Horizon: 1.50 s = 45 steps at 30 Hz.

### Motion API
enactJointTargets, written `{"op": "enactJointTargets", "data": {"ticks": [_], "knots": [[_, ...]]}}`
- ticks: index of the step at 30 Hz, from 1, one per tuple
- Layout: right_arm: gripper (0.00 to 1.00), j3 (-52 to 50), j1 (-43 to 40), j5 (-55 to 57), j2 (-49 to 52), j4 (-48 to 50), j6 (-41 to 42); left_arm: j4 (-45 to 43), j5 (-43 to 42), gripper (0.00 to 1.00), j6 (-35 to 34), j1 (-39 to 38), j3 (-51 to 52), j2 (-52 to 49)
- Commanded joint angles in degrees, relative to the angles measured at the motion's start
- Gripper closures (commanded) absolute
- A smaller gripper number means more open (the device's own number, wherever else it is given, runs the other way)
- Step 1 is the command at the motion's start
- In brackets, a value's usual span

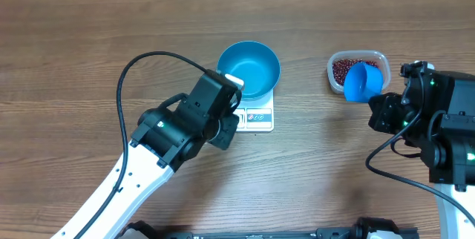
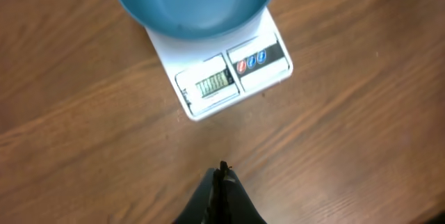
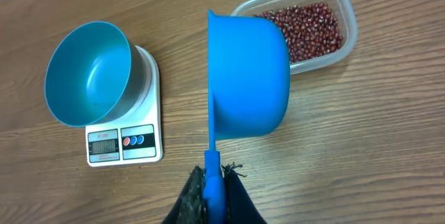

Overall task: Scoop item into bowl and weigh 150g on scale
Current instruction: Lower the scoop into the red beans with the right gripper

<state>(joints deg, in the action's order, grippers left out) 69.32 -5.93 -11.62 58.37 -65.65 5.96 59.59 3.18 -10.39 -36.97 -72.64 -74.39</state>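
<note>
The blue bowl sits on the white scale near the middle of the table. It is pushed toward the scale's 12 o'clock edge, which leaves the display and buttons along the 6 o'clock edge uncovered and readable. No beans show on the visible part of the bowl's inside, so the weighing looks barely begun.

The beans lie in a clear tub at 3 o'clock from the bowl, well apart from it. The right pincer is clamped on the handle of a blue scoop, which hangs over the tub's near end. From the right wrist, the scoop is turned on its side with its mouth toward 9 o'clock. That suits either digging in or carrying across to the bowl, but which one is under way cannot be told.

The left pincer is closed on nothing. It hovers above bare table at 8 o'clock from the scale, apparently parked so its camera can watch the display without touching the platform.

Several things cannot be made out. The scoop's inside faces away from the right wrist camera and is too small overhead, so whether it holds beans is unclear. The display digits are too blurred to read. The left wrist view cuts off the bowl's far rim, and the scoop hides part of the tub. The left arm also covers the scale's 9 o'clock corner in the overhead view.
</note>
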Motion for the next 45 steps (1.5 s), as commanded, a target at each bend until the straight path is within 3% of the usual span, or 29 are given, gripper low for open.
{"op": "enactJointTargets", "data": {"ticks": [1,4,5,6,7,8,38,45], "knots": [[0.96,1.64,-0.26,-0.04,-0.15,0.37,-0.52,2.75,-2.82,0.96,-0.31,0.7,0.02,0.46],[0.96,1.64,-0.26,-0.04,-0.15,0.37,-0.5,4.13,-2.84,0.94,-1.53,0.7,-0.02,0.55],[0.96,1.64,-0.26,-0.07,-0.15,0.37,-0.5,4.24,-2.82,0.78,-1.64,0.7,-0.02,0.55],[0.96,1.64,-0.26,-0.07,-0.15,0.35,-0.5,4.26,-2.82,0.52,-1.64,0.7,-0.02,0.55],[0.96,1.64,-0.26,-0.07,-0.15,0.33,-0.5,4.28,-2.82,0.11,-1.64,0.7,-0.02,0.55],[0.97,1.64,-0.26,-0.07,-0.15,0.31,-0.5,4.37,-2.82,0.0,-1.64,0.7,-0.02,0.55],[0.96,2.03,-0.24,1.29,-0.15,1.07,-0.5,6.8,-2.62,0.01,-2.47,0.68,-0.44,1.38],[0.96,15.1,-0.24,8.85,6.54,-4.79,-3.54,6.8,-2.62,0.0,-2.45,0.68,-0.44,1.38]]}}
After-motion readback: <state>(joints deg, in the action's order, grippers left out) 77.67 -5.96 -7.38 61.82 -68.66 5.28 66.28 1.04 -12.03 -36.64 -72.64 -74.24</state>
